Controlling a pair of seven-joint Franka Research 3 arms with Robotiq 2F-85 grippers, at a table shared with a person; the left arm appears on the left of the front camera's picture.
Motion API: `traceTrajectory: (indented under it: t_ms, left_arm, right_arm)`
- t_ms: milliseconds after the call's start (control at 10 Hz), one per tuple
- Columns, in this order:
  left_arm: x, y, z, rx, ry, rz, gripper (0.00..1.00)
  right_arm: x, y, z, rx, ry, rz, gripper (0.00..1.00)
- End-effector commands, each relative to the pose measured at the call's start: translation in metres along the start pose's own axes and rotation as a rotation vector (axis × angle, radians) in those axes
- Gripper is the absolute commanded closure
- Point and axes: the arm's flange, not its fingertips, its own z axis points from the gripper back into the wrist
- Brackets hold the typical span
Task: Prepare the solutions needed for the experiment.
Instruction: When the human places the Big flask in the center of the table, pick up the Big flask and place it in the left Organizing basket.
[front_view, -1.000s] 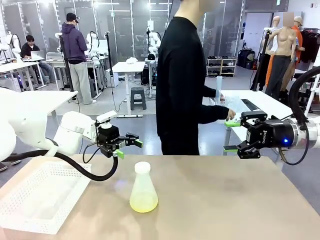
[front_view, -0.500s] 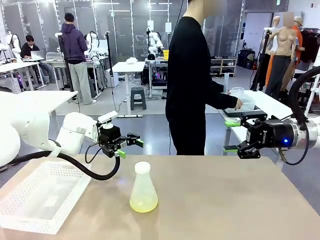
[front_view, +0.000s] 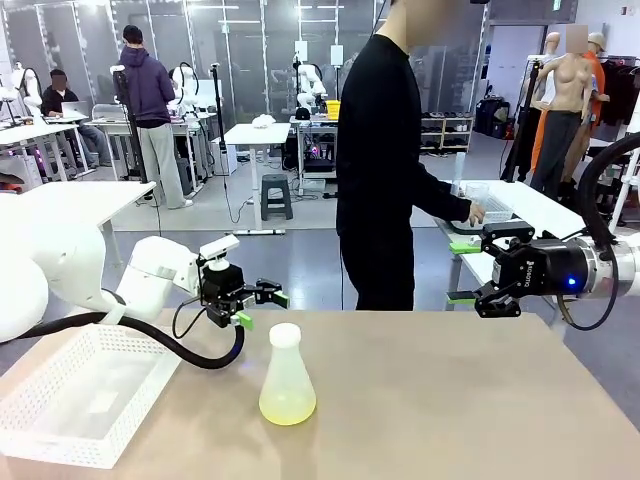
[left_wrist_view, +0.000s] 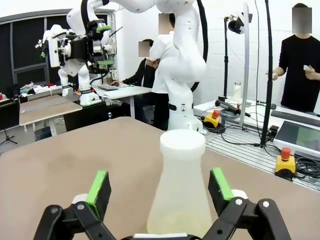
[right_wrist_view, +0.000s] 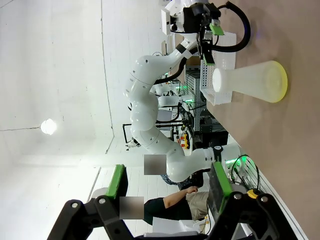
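Note:
A translucent white conical flask stands on the brown table, with a shallow layer of pale yellow-green solution in its base. My left gripper hovers open just behind and left of the flask's neck. In the left wrist view the flask stands between the spread green fingers without touching them; the solution shows low down. My right gripper hangs open and empty above the table's far right edge. The right wrist view shows the flask far off beyond my open right gripper.
A white mesh tray lies at the table's left front. A person in black stands beyond the far edge, turned toward a side table with one hand at a clear container. The tabletop right of the flask is bare.
My left gripper has eased slightly down and right, closer to the flask. The person has shifted right and lowered a hand to the side table. The right arm has stayed still.

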Motion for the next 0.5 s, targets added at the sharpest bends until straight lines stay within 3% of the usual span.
traceTrajectory:
  t_ms: [0, 400]
  left_arm:
    - [-0.001, 0.005, -0.002, -0.077, 0.010, -0.004, 0.00]
    - [-0.020, 0.005, -0.023, -0.139, 0.012, -0.016, 0.00]
  right_arm:
    - [-0.001, 0.000, 0.000, 0.000, 0.003, 0.002, 0.17]
    - [-0.001, 0.000, 0.000, 0.000, 0.003, 0.002, 0.17]
